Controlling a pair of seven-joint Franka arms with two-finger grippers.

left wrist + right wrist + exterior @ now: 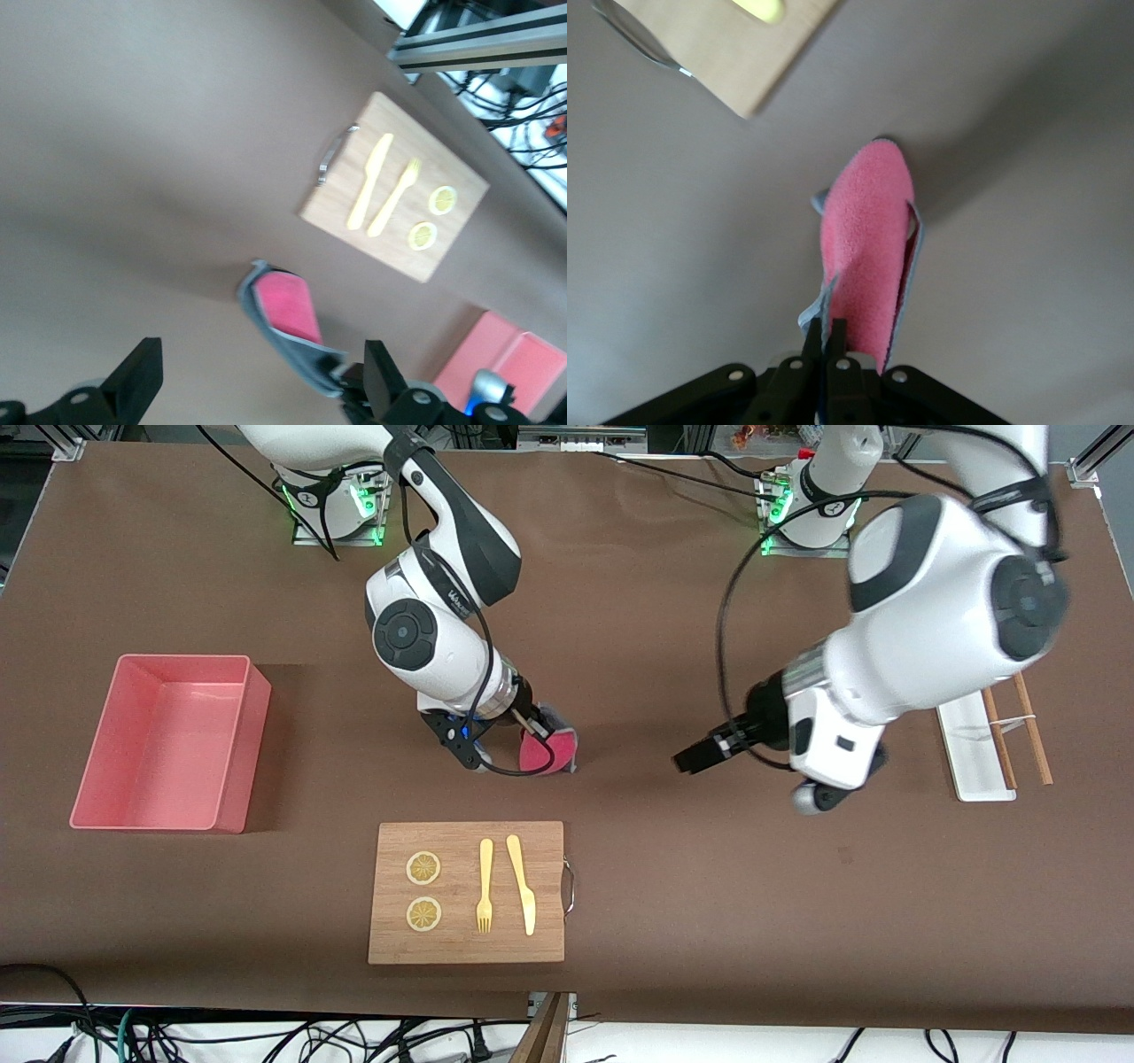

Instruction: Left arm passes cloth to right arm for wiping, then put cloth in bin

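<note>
cloth [542, 750] folded, hanging lengthwise from clenched right gripper [529, 724] jaws, left gripper [694, 759] jaws released

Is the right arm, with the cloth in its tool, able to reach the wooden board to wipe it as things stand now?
Probably yes. The right tool, shut on the cloth, hangs over bare table beside the board, and nothing stands between them. The left tool is open and apart.

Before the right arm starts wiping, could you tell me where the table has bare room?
Bare cover lies between the bin and the wooden board, and between the board and the white tray. It is crowded above the board: the right gripper holds the cloth there, the open left gripper close by.
</note>
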